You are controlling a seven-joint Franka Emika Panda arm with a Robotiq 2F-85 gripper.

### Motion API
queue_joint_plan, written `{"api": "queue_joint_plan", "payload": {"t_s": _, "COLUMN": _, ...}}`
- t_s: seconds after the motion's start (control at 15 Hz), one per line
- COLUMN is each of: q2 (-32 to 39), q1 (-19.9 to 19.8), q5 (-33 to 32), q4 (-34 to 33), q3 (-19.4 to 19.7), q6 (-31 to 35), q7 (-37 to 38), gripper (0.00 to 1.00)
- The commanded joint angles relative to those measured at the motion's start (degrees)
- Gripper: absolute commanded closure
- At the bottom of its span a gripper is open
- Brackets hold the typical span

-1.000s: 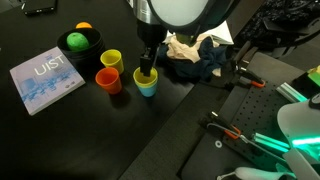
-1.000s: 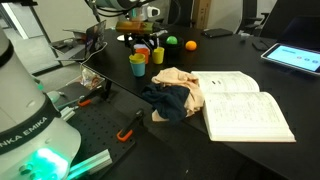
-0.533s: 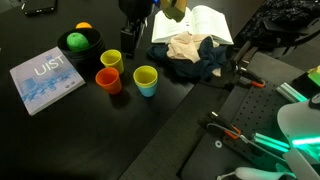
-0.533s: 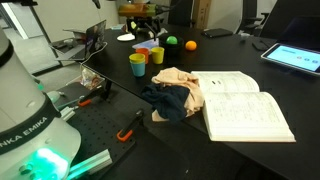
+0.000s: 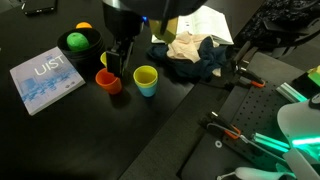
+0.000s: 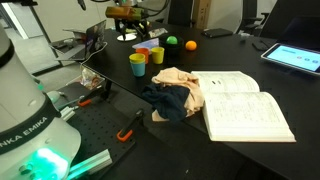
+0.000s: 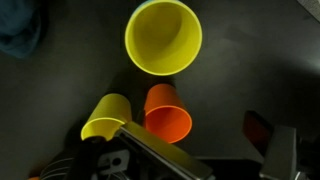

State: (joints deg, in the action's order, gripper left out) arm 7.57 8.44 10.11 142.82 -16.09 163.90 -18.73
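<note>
Cups stand upright in a tight cluster on the dark desk [image 5: 60, 130], and the claw [image 5: 121, 62] hangs just above the back pair. In an exterior view it covers most of the yellow cup [image 5: 104, 60], with the orange cup [image 5: 108, 82] just in front of that, close beside it. The wrist view looks straight down: both mouths lie near the claw's edge of the picture, side by side, while the blue cup [image 5: 146, 80], yellow inside, sits farther off, toward the cloth [image 5: 190, 55]. The claw is spread wide with nothing between its fingers. Round and upright, the cups show no long axis.
</note>
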Motion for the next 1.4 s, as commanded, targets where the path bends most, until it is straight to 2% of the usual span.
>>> {"api": "queue_joint_plan", "payload": {"t_s": 0.0, "q2": 3.5, "q1": 1.5, "q5": -0.1, "q4": -2.6, "q3": -1.9, "q6": 3.6, "q7": 1.3, "gripper": 0.0}}
{"api": "queue_joint_plan", "payload": {"t_s": 0.27, "q2": 7.7, "q1": 3.8, "q5": -3.7, "q4": -6.5, "q3": -2.6, "q6": 6.1, "q7": 4.7, "gripper": 0.0}}
{"api": "queue_joint_plan", "payload": {"t_s": 0.4, "q2": 10.2, "q1": 6.1, "q5": -8.4, "q4": -8.7, "q3": -0.6, "q6": 7.4, "q7": 7.7, "gripper": 0.0}}
{"api": "queue_joint_plan", "payload": {"t_s": 0.47, "q2": 11.5, "q1": 8.1, "q5": -12.0, "q4": -10.0, "q3": 1.7, "q6": 8.1, "q7": 10.1, "gripper": 0.0}}
{"api": "queue_joint_plan", "payload": {"t_s": 0.8, "q2": 19.8, "q1": 23.9, "q5": -31.5, "q4": -18.6, "q3": 23.3, "q6": 13.4, "q7": 22.2, "gripper": 0.0}}
{"api": "queue_joint_plan", "payload": {"t_s": 0.87, "q2": 21.8, "q1": 27.4, "q5": -32.8, "q4": -20.8, "q3": 27.8, "q6": 14.3, "q7": 23.7, "gripper": 0.0}}
{"api": "queue_joint_plan", "payload": {"t_s": 1.0, "q2": 25.9, "q1": 31.6, "q5": -34.1, "q4": -24.1, "q3": 33.9, "q6": 16.0, "q7": 26.5, "gripper": 0.0}}
{"api": "queue_joint_plan", "payload": {"t_s": 1.2, "q2": 28.7, "q1": 33.8, "q5": -32.8, "q4": -25.7, "q3": 36.9, "q6": 16.0, "q7": 26.7, "gripper": 0.0}}
{"api": "queue_joint_plan", "payload": {"t_s": 1.27, "q2": 27.2, "q1": 29.7, "q5": -30.1, "q4": -25.4, "q3": 31.7, "q6": 10.3, "q7": 22.7, "gripper": 0.0}}
{"api": "queue_joint_plan", "payload": {"t_s": 1.33, "q2": 26.2, "q1": 27.2, "q5": -29.0, "q4": -25.1, "q3": 28.7, "q6": 6.1, "q7": 21.5, "gripper": 0.0}}
